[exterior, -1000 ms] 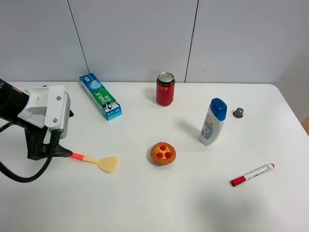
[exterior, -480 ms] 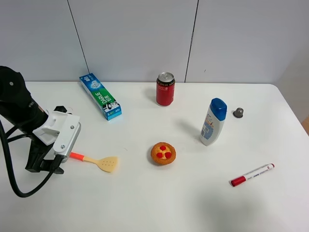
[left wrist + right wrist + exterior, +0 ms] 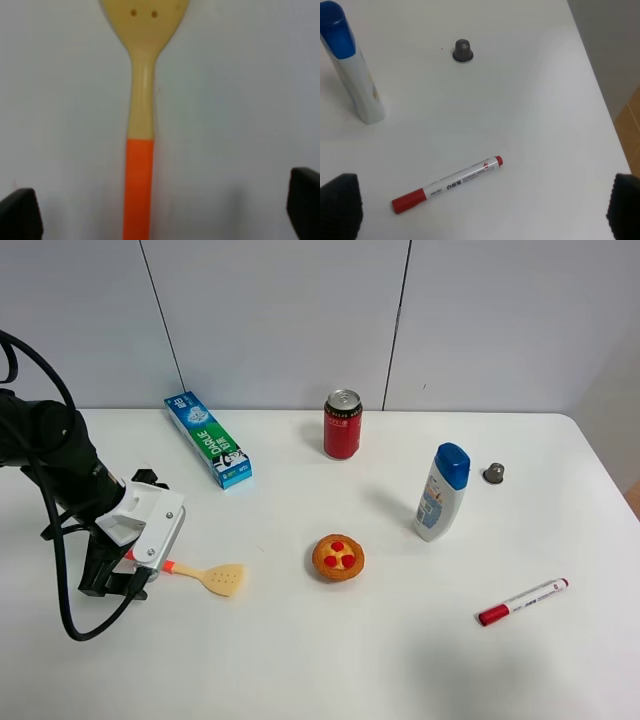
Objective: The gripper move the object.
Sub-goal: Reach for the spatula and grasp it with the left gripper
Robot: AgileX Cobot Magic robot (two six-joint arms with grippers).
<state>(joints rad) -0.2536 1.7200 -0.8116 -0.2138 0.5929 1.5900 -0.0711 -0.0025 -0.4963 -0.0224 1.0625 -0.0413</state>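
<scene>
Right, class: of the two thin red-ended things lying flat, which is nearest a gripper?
The spatula, with its tan holed blade: its orange handle lies below the open left gripper. The marker lies far off on the right.

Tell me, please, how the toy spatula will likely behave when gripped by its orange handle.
The spatula looks thin and plastic, so it is probably light and stiff. Its narrow handle might slip or pivot in the left gripper. Lying flat, it seems unlikely to roll.
</scene>
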